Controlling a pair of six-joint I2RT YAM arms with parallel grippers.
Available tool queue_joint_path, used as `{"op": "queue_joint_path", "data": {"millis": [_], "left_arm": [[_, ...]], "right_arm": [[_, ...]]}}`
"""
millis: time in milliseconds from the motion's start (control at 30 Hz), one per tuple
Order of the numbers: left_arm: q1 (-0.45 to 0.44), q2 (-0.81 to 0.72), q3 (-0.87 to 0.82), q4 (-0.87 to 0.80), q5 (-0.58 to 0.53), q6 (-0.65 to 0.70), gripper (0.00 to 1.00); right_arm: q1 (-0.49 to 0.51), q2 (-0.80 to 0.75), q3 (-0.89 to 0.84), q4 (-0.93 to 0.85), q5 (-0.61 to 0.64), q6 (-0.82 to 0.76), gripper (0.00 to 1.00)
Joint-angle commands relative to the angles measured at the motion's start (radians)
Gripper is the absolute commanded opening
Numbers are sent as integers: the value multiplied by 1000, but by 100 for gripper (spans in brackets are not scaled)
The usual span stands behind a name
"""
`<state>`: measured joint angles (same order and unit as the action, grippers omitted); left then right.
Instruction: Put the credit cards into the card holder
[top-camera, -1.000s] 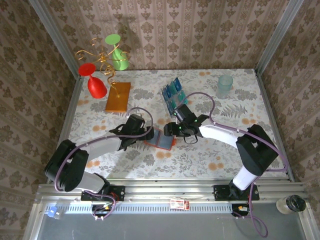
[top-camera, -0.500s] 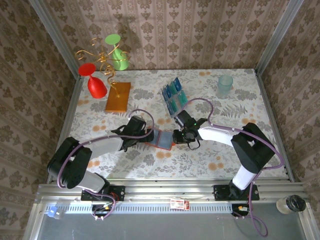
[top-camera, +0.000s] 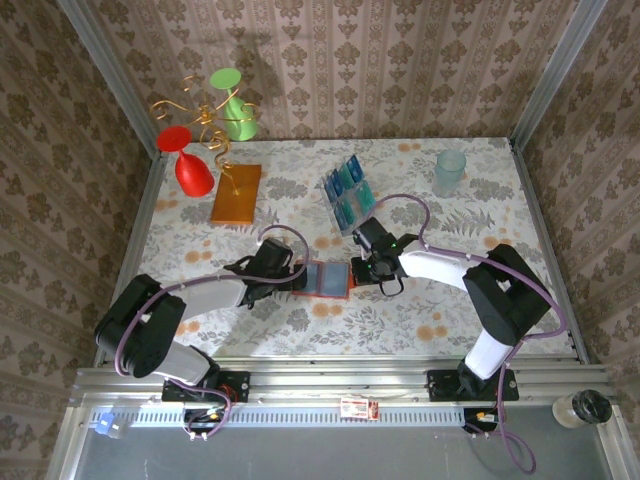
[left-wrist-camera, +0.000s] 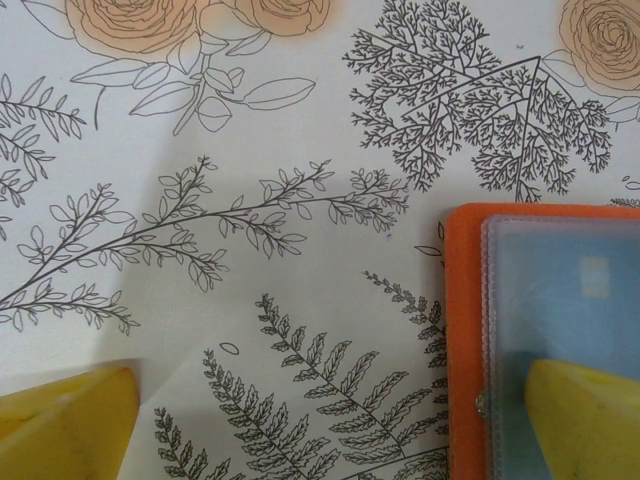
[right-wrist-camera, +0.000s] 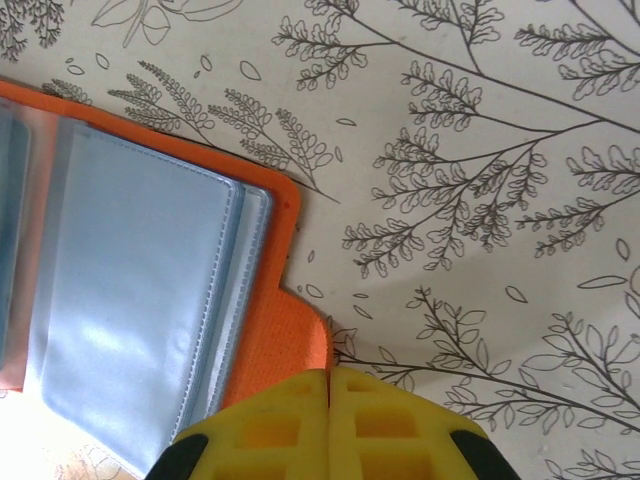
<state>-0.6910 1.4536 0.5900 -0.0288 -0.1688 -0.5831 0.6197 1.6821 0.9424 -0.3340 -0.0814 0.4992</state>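
Observation:
The orange card holder (top-camera: 326, 280) lies opened flat on the flowered cloth between both arms, its grey-blue pockets (right-wrist-camera: 140, 270) facing up. My right gripper (right-wrist-camera: 330, 378) is shut on the holder's snap tab (right-wrist-camera: 300, 335) at its right edge. My left gripper (left-wrist-camera: 325, 430) is open at the holder's left edge (left-wrist-camera: 463, 330); one yellow finger (left-wrist-camera: 585, 415) is over the clear pocket, the other finger (left-wrist-camera: 65, 420) over bare cloth. The credit cards (top-camera: 347, 190), dark blue and teal, stand in a clear rack behind the right gripper (top-camera: 356, 268).
An orange-brown slab (top-camera: 236, 193) lies at the back left, beside a wire stand with a red cup (top-camera: 190, 165) and a green cup (top-camera: 234, 108). A pale green tumbler (top-camera: 449, 172) stands at the back right. Patterned walls enclose the table.
My right gripper has shut on the tab and drawn it rightward. The card holder has stayed open and flat but turned straighter. The left gripper stayed open and shifted slightly.

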Motion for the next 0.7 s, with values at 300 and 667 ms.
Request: {"op": "queue_joint_path", "data": {"millis": [300,667], "left_arm": [[-44,-2,-30,24,-16,-52,100],[-61,-33,-59,35,-27,-82,100]], "right_arm": [[-32,-50,-38,-44,38,-22,4],[-66,-150,47,-107,26,-43,38]]}}
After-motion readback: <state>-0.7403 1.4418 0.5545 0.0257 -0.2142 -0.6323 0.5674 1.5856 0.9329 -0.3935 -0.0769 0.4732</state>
